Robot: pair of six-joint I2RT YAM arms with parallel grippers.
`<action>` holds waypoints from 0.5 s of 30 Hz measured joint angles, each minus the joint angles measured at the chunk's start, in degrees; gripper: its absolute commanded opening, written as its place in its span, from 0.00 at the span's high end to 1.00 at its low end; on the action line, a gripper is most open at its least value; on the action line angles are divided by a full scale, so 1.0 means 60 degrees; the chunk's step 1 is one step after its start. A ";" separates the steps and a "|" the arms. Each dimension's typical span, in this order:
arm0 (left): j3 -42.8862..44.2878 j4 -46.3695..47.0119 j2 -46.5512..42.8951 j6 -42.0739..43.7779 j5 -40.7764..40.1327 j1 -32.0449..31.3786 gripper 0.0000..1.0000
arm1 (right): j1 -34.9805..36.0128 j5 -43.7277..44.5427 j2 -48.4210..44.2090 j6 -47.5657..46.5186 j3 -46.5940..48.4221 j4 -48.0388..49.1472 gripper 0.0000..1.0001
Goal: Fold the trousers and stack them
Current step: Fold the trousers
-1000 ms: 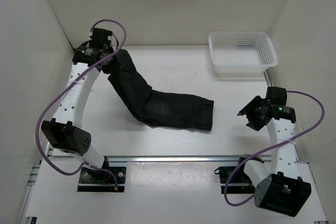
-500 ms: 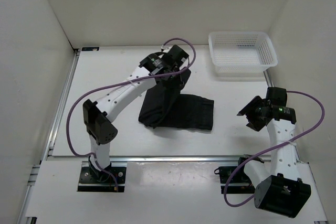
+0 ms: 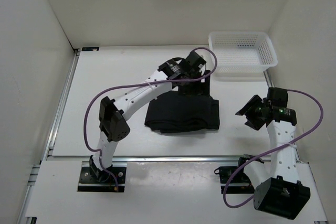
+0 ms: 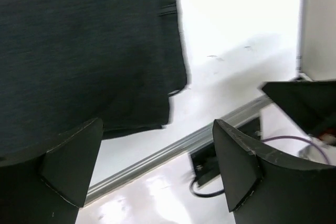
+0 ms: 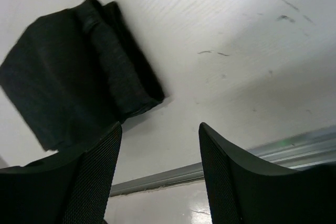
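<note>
The black trousers lie folded into a thick rectangle in the middle of the table. My left gripper hovers over their far right edge, open and holding nothing. In the left wrist view the trousers fill the upper left, and the left gripper shows only bare table and the front rail between its wide-apart fingers. My right gripper stands open to the right of the trousers, apart from them. The right wrist view shows the folded trousers at upper left, beyond the open right gripper.
A white mesh basket stands at the back right, just beyond the left gripper. White walls close in the table on three sides. A metal rail runs along the front edge by the arm bases.
The left arm swung from the far left corner to the right, carrying the trouser leg over the rest of the trousers. Its jaws then opened and let the cloth go. The right arm stayed put.
</note>
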 measured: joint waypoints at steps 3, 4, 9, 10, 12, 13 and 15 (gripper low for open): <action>-0.1075 0.0036 -0.0561 0.0233 0.0055 0.0612 0.07 | 0.0011 -0.0954 -0.0011 -0.0393 -0.0004 0.0342 0.27; -0.1508 -0.0044 -0.0856 0.0284 0.0047 0.0980 0.08 | 0.0087 -0.1275 0.0073 -0.0535 -0.0004 0.0499 0.23; -0.2881 -0.0229 -0.2324 0.0484 -0.0248 0.2918 0.08 | 0.1650 -0.2186 0.1439 -0.1024 0.0142 0.1209 0.11; -0.3045 -0.0200 -0.2605 0.0521 -0.0331 0.3151 0.08 | 0.2259 -0.2091 0.1905 -0.1053 0.0299 0.1286 0.11; -0.3260 -0.0233 -0.3075 0.0583 -0.0470 0.3348 0.08 | 0.3151 -0.1996 0.2670 -0.1071 0.0550 0.1577 0.12; -0.3355 -0.0233 -0.3253 0.0597 -0.0499 0.3351 0.08 | 0.3530 -0.1985 0.3016 -0.1086 0.0652 0.1756 0.14; -0.3679 -0.0222 -0.3585 0.0637 -0.0506 0.3322 0.08 | 0.4000 -0.1891 0.3588 -0.1078 0.0758 0.2113 0.19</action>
